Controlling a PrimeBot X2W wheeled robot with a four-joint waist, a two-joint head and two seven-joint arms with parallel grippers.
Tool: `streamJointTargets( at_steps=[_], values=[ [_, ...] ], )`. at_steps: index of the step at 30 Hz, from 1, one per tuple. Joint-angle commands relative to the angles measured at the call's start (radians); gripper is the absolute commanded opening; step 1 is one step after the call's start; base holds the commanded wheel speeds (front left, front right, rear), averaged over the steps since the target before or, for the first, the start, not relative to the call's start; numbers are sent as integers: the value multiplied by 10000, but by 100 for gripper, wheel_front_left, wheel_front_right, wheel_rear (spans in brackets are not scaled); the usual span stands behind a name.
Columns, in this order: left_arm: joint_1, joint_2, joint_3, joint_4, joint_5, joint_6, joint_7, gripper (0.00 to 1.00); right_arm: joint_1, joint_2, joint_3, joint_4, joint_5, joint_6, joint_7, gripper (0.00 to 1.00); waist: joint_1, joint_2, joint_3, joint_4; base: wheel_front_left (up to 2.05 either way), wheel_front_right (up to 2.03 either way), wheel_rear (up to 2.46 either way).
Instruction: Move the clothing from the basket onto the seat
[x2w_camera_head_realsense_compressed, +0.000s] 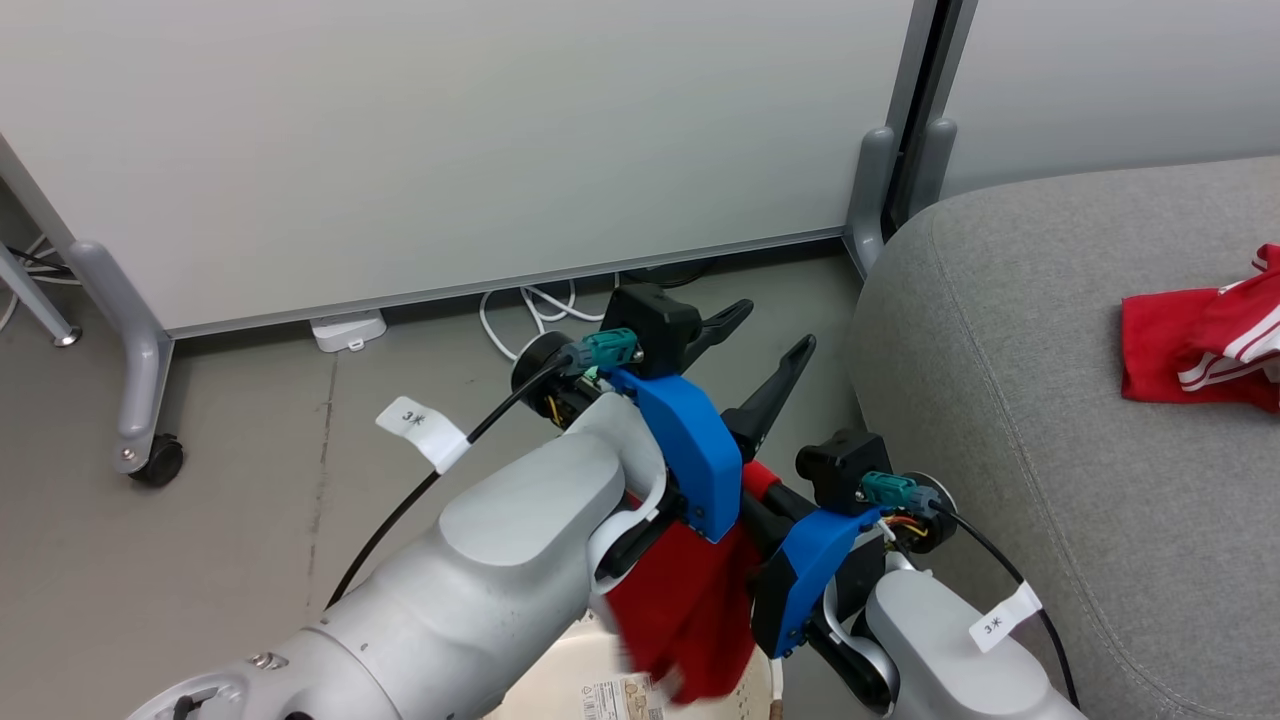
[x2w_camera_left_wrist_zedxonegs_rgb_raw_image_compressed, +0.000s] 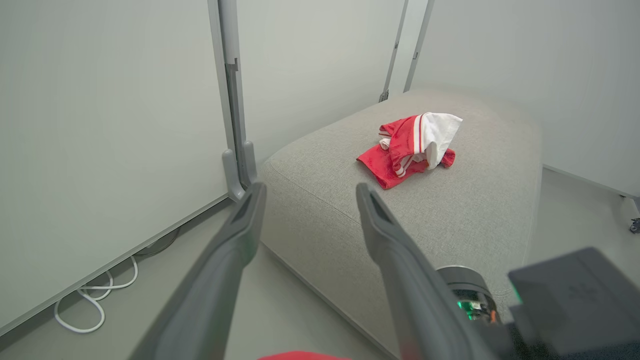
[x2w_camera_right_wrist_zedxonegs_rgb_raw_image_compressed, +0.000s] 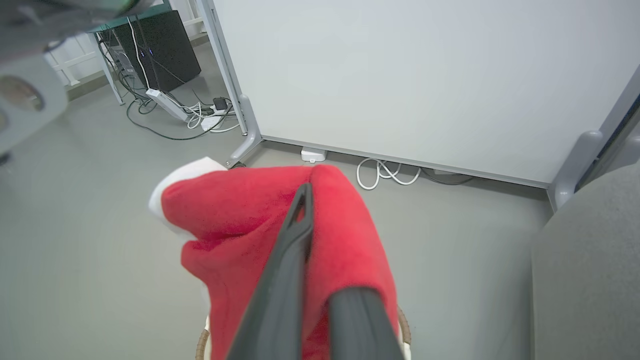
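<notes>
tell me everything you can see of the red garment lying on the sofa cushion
The garment is soft, bright red fabric with white stripes and a white panel turned outward. It lies crumpled in a loose heap, folded partly over itself, on top of the light grey cushion, well back from the cushion's near edge. Only the cushion touches it.

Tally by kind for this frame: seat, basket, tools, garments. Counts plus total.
Seat: 1
Basket: 1
Tools: 2, left tool open, right tool shut on a garment
Red garments: 2, lying garment on the seat, held garment in the right tool
Total: 6
</notes>
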Motion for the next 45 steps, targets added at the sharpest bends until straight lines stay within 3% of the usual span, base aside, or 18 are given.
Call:
streamJointTargets(
  at_steps=[1,10,17,23,28,32,45],
  values=[
    [116,1,48,92,33,36,-221,100,-131,-12,-65,37,28,6,-99,0,0,0,-23,8,0,0,0],
    [898,685,867,20,439,255,-711,100,71,-14,-623,16,-150,6,-310,0,0,0,-86,73,0,0,0],
    [2514,1817,3106,-2051,2178,618,-714,100,179,-11,-1464,-312,-622,6,-359,0,0,0,85,139,0,0,0],
    [4510,2297,5101,-3778,3785,687,-715,100,423,-11,-2085,-845,-1031,6,-212,0,0,0,193,93,0,0,0],
    [5764,2405,6254,-4526,4807,690,-717,100,644,-14,-2300,-1267,-1160,6,-48,0,0,0,233,14,0,0,0],
    [7171,2121,7712,-5210,5656,570,-716,100,937,-12,-2514,-1751,-1337,6,174,0,0,0,299,-70,0,0,0],
    [8255,1420,9363,-5433,7013,55,-719,100,1395,-12,-2868,-2563,-1516,6,561,0,0,0,392,-447,0,0,0]
  ],
)
